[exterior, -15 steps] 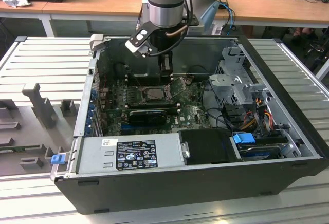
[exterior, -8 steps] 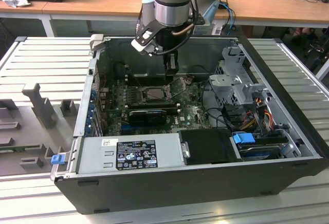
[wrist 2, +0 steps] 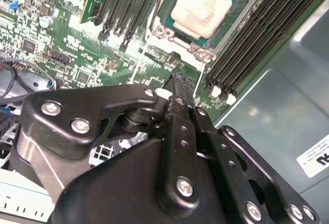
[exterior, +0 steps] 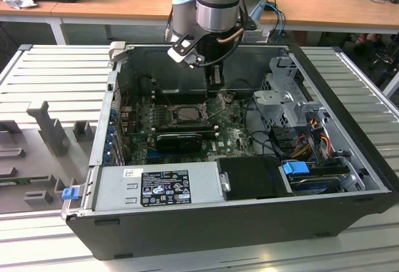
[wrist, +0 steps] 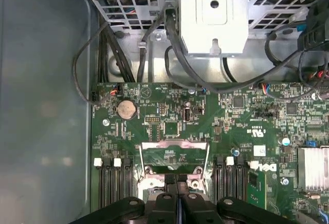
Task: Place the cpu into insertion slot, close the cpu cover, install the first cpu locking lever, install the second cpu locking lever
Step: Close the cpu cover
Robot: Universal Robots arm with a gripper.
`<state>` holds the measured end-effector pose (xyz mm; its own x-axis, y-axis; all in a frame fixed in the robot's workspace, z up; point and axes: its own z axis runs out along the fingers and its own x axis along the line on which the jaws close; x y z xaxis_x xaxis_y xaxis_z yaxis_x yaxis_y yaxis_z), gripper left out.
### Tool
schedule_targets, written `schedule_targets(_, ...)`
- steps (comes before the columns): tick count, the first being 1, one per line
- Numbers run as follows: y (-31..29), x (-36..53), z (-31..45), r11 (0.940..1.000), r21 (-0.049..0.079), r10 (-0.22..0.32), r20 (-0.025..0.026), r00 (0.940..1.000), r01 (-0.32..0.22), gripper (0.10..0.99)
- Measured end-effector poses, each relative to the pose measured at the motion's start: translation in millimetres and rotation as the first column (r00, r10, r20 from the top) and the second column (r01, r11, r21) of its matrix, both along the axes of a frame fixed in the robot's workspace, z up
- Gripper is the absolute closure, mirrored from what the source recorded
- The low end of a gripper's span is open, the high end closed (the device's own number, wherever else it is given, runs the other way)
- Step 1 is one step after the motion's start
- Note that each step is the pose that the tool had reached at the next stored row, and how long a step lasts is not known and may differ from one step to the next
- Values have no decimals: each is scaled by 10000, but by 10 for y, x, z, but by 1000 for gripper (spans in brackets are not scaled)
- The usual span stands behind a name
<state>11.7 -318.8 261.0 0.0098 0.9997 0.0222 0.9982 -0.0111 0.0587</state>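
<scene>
The cpu [wrist 2: 200, 11], a pale beige square chip, lies flat in the insertion slot [wrist 2: 160, 29], whose silvery rim frames it on the green motherboard. The cpu cover [wrist: 175, 144], a thin silvery frame with a large opening, stands raised off the slot just beyond my fingertips. My gripper [exterior: 216, 83] hangs over the board beside the slot [exterior: 182, 113], its black fingers pressed together with nothing visible between them. In both wrist views the gripper [wrist 2: 178, 75] [wrist: 177, 180] has its tips close above the board, near the cover's hinge edge. Thin lever wires rise near the slot in the exterior view.
Black memory slots [wrist 2: 247, 44] flank the socket on both sides. A long black graphics card [exterior: 179, 140] and the power supply [exterior: 156, 188] lie toward the case front. A metal drive cage [exterior: 287, 97] with cables [wrist: 154, 44] stands on the exterior view's right. A coin battery [wrist: 127, 109] sits on the board.
</scene>
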Motion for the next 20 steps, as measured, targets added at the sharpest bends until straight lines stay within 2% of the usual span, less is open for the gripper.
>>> schedule_targets(5,0,137,0,10000,0,0,-1,10000,0,980)
schedule_targets(7,0,219,0,10000,0,-1,-6,10000,1,980)
schedule_targets(11,0,284,-1,10000,0,0,-16,10000,0,980)
schedule_targets(12,0,330,-5,10000,0,-1,-50,10000,1,980)
schedule_targets(13,0,386,-12,10000,-1,2,-116,9999,-2,980)
schedule_targets(16,0,477,-27,10000,0,14,-206,9998,-14,980)
schedule_targets(20,0,539,-60,10000,-2,32,-230,9997,-32,980)
